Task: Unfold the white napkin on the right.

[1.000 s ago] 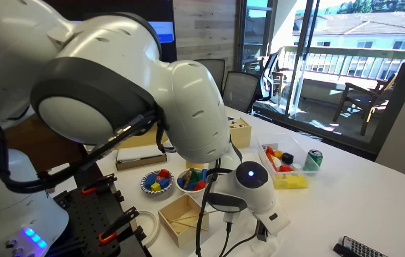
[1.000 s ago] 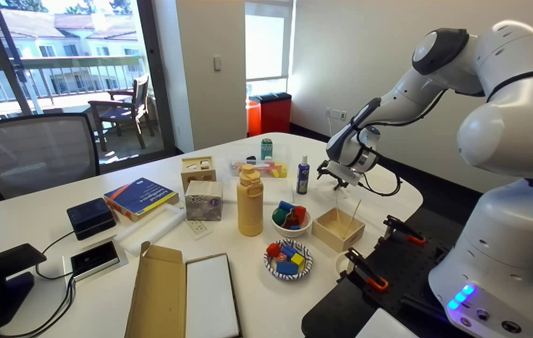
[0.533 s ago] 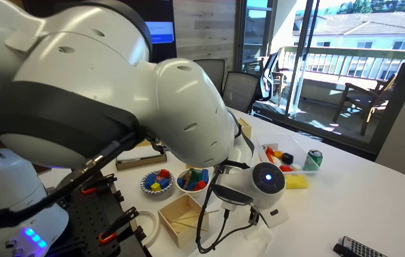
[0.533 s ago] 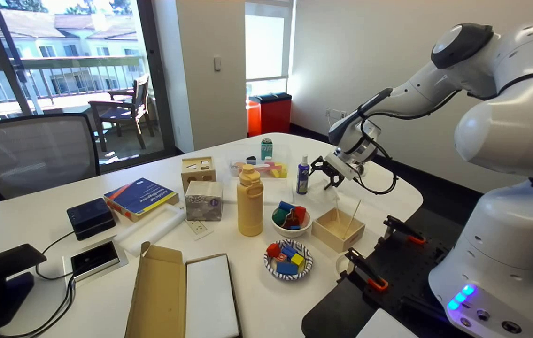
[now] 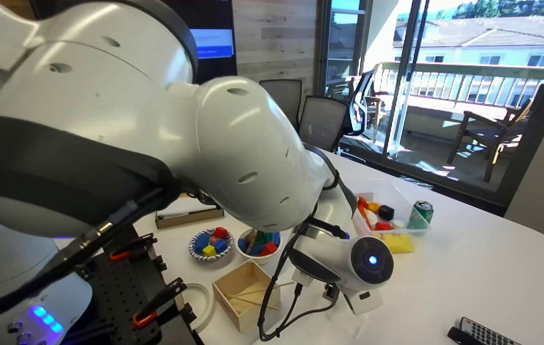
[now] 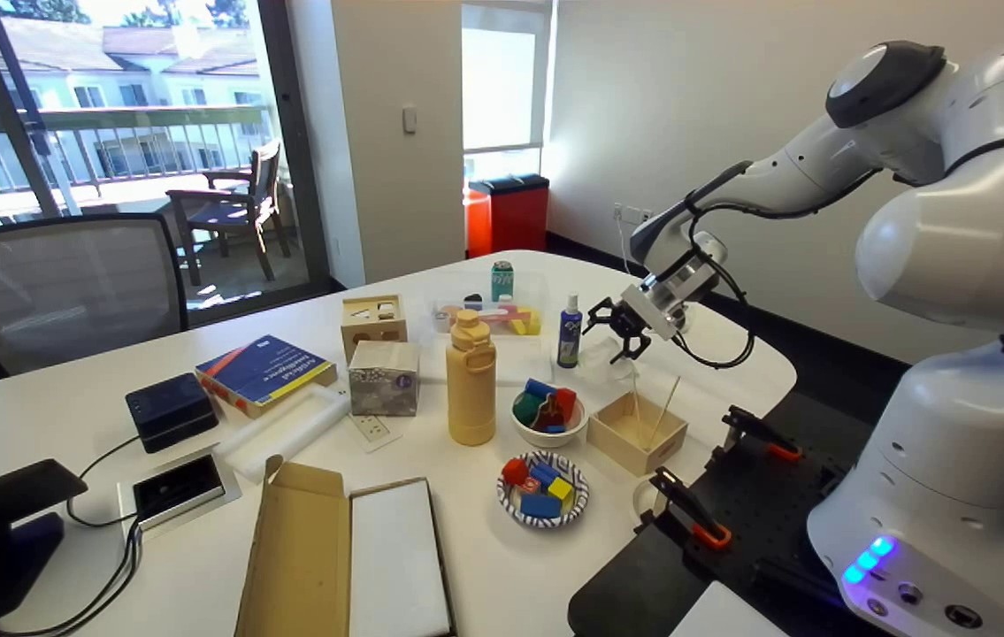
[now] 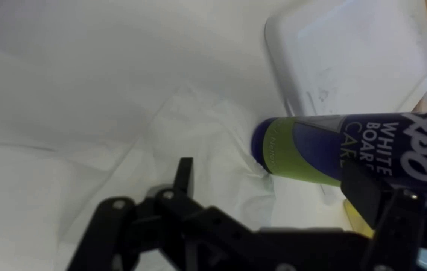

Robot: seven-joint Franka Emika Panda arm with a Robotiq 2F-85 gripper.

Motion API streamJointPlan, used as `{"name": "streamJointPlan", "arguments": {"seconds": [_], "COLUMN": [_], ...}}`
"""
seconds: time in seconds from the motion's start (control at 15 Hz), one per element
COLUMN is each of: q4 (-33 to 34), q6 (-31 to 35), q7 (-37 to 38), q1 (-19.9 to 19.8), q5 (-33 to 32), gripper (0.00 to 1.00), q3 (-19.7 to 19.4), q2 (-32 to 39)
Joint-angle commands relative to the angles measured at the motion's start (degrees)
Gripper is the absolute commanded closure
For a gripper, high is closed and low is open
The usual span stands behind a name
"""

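The white napkin [image 7: 202, 131] lies rumpled on the white table in the wrist view, with creases and one edge touching the spray bottle's base. In an exterior view it shows faintly under the fingers [image 6: 594, 358]; in an exterior view it lies below the hand, partly covered [image 5: 336, 328]. My gripper [image 7: 268, 169] is open and empty, its fingers wide apart. One finger is over the napkin, the other in front of the spray bottle. In an exterior view the gripper [image 6: 603, 343] hangs tilted above the table beside the bottle; in an exterior view the hand hides the fingers.
A blue spray bottle [image 6: 570, 332] stands upright close to the fingers. A wooden box [image 6: 639, 433] with thin sticks, a bowl of blocks [image 6: 547, 416] and a yellow flask [image 6: 471, 389] are near. A clear bin [image 5: 391, 196] and a remote [image 5: 485, 333] are farther off.
My gripper has moved nearer the spray bottle and its hand has tilted. The fingers stay open. The objects on the table have not visibly moved.
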Motion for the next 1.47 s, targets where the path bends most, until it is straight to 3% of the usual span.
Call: {"name": "streamJointPlan", "arguments": {"seconds": [0.0,0.33,0.87,1.13,1.4], "q4": [-1.8,-3.3,-0.6,-0.1,0.5], "q6": [-2.6,2.1,9.4,12.2,13.5], "q7": [-3.5,-5.0,-1.9,-1.1,-1.6], "q1": [-1.8,-1.2,11.3,15.9,16.9], "q5": [4.4,6.7,4.2,3.4,3.1], "gripper": [0.0,0.0,0.0,0.0,0.0], "q3": [1.6,1.2,-11.9,-15.9,-17.0], "q2": [-3.3,-7.6,-5.4,-4.2,-2.4]}}
